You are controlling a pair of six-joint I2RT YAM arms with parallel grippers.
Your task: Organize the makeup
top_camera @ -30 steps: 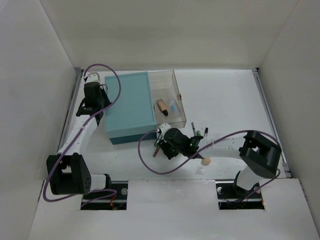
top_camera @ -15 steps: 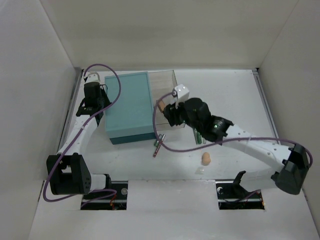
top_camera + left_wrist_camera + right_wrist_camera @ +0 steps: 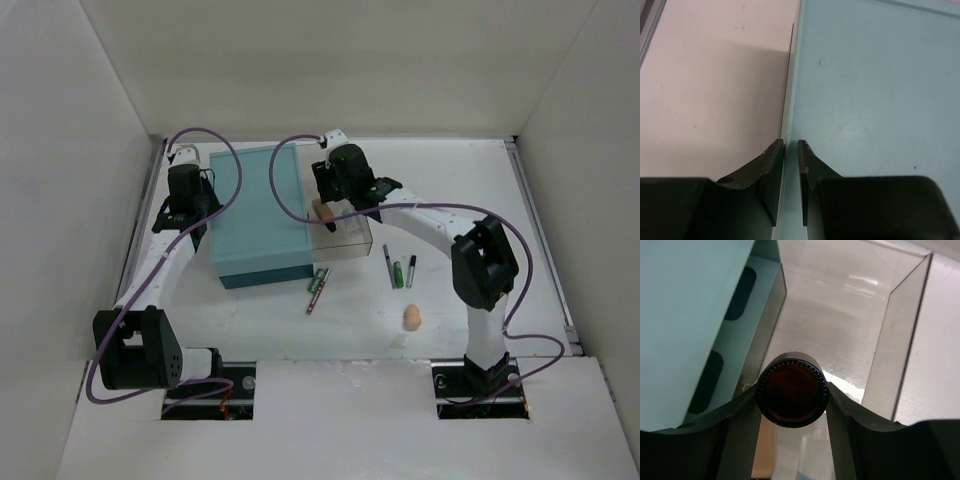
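My right gripper [image 3: 332, 193] hangs over the clear drawer [image 3: 356, 246] and is shut on the brown round pot [image 3: 792, 389], seen end-on between its fingers. The beige dark-capped bottle [image 3: 324, 213] lies in the drawer under it. On the table in front lie a red and a green pencil [image 3: 317, 287], dark and green pencils [image 3: 399, 268] and the peach egg-shaped sponge [image 3: 412, 317]. My left gripper [image 3: 186, 214] is at the left edge of the teal box [image 3: 256, 215], its jaws slightly open over that edge [image 3: 789, 150].
The teal box fills the left of the right wrist view [image 3: 685, 300]; the drawer's clear walls [image 3: 895, 340] rise right of the pot. White walls enclose the table on three sides. Purple cables loop over both arms.
My right arm swung from the table in front of the box up and back over the clear drawer, carrying the pot. The left arm has not moved.
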